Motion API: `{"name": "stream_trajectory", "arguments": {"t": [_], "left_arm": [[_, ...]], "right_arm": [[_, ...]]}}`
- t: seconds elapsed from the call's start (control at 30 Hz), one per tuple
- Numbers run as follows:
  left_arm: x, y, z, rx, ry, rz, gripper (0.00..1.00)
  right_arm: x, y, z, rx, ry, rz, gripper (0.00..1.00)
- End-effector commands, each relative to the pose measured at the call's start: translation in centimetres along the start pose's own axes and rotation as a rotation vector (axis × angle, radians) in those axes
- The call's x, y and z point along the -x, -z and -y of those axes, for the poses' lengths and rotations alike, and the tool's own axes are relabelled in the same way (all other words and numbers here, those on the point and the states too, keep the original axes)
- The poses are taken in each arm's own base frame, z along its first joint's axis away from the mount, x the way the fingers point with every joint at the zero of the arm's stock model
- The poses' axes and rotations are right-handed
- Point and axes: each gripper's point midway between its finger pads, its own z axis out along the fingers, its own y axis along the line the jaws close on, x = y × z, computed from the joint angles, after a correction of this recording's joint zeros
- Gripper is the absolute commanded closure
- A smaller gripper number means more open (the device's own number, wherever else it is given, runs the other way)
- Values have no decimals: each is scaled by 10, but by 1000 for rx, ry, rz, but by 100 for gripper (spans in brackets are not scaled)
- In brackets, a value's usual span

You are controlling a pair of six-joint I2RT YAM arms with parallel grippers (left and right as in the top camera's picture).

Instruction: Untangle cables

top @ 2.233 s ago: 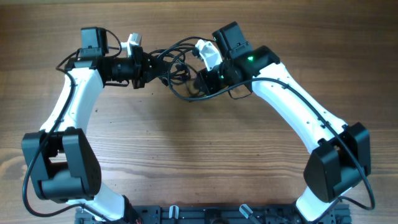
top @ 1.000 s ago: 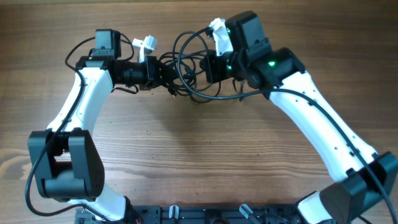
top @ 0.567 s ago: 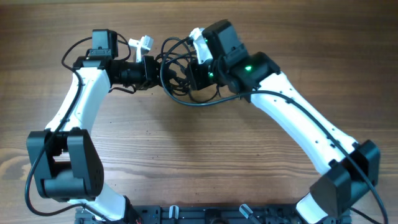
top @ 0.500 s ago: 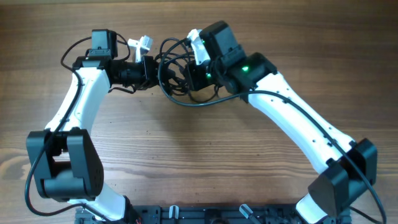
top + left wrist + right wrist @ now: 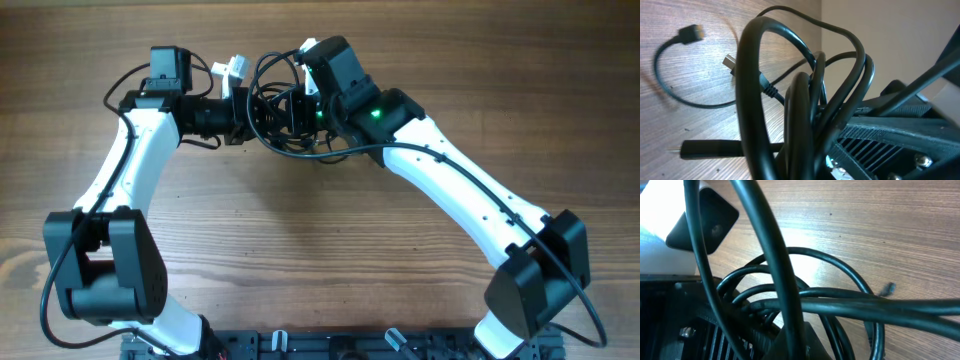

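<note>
The cables (image 5: 277,113) are a knot of thin black cords held above the wooden table between my two grippers, with loops rising toward the far edge. My left gripper (image 5: 251,112) comes in from the left and my right gripper (image 5: 304,112) from the right; both appear shut on the knot, close together. In the left wrist view, cable loops (image 5: 805,100) fill the frame and hide my fingers; three plug ends (image 5: 690,34) hang above the table. In the right wrist view, cords (image 5: 790,300) cross in front of my fingers, and a plug end (image 5: 888,287) hangs beyond them.
The wooden table (image 5: 320,250) stretches in front of the arms. A black rail (image 5: 330,345) runs along the near edge. The left wrist's white and black camera housing (image 5: 700,225) is close in the right wrist view.
My right gripper has swung left toward the left gripper, carrying the cables with it. The knot is now squeezed tighter between the two grippers. The left arm has barely moved.
</note>
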Motion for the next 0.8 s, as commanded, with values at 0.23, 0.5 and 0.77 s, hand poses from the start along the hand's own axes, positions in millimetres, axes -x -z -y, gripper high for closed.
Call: {"name": "stream_trajectory", "arguments": {"t": [0.23,0.5,0.77], "left_arm": [[25,7,14,-1,307,90,96],[39,10,-2,59,669,191,96],[41,11,-9,10,1384,254,96]], "right_arm": [[15,27,4,55,-75,11,6],[13,53,12,61,-73,-15,3],[-24,49,36,-50,-77,-137,10]]}}
